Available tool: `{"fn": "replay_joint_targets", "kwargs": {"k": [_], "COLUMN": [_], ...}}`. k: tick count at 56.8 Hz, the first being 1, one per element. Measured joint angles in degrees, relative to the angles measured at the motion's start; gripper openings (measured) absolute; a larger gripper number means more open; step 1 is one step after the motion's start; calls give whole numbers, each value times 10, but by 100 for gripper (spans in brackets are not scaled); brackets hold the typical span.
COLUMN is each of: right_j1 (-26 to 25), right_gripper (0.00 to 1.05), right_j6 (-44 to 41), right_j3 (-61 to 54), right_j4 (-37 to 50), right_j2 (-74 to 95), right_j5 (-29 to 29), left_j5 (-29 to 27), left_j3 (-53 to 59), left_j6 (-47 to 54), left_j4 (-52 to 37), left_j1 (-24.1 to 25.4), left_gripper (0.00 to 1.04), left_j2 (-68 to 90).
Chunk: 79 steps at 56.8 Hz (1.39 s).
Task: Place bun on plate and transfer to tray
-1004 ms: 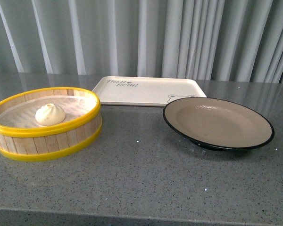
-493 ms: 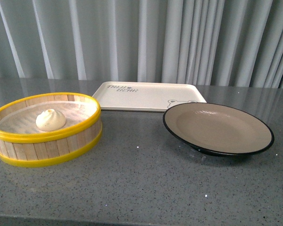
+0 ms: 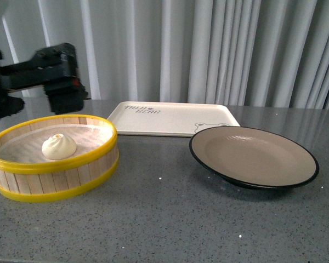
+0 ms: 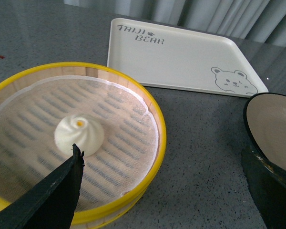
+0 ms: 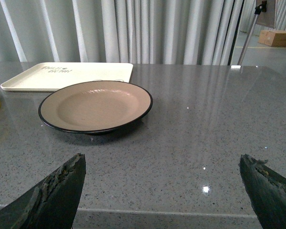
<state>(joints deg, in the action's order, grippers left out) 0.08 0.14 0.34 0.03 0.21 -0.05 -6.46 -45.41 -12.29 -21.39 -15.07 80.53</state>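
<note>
The cream-white bun lies inside a yellow-rimmed wooden steamer at the left of the counter. To the right stands the plate, grey-brown inside with a black rim and nothing on it. The cream tray lies behind, between the two, also bare. My left arm hovers above the steamer's far side. In the left wrist view my left gripper is open and raised, one of its fingers just short of the bun. My right gripper is open over bare counter, short of the plate.
Grey curtains hang behind the speckled grey counter, whose front edge runs along the bottom of the front view. In the right wrist view a stand and a cardboard box show beyond the counter's far right end.
My left arm has come into the front view at the upper left, above the steamer. The objects sit a little lower in the picture than before; none has moved on the counter.
</note>
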Motion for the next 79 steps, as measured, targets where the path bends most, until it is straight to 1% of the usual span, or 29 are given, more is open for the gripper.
{"fn": "replay_joint_targets", "kwargs": {"k": [8, 14, 24, 34, 53, 69, 79], "right_j1": [0, 0, 0, 0, 0, 0, 0], "right_gripper": [96, 96, 96, 96, 96, 96, 96], "right_j6": [0, 0, 0, 0, 0, 0, 0], "right_j3": [0, 0, 0, 0, 0, 0, 0], "right_j4": [0, 0, 0, 0, 0, 0, 0], "right_j2": [0, 0, 0, 0, 0, 0, 0], "right_j5": [0, 0, 0, 0, 0, 0, 0], "left_j5": [-19, -32, -70, -84, -96, -89, -93], "left_j3": [-46, -76, -150, -185, -208, -211, -211], "left_j6": [11, 13, 17, 32, 50, 54, 54], "left_j4": [9, 27, 46, 49, 49, 56, 56], "left_j1": [-14, -16, -12, 0, 37, 40, 40], "left_gripper": [98, 98, 98, 98, 98, 98, 98], "left_j2": [59, 95, 160, 203, 239, 248, 252]}}
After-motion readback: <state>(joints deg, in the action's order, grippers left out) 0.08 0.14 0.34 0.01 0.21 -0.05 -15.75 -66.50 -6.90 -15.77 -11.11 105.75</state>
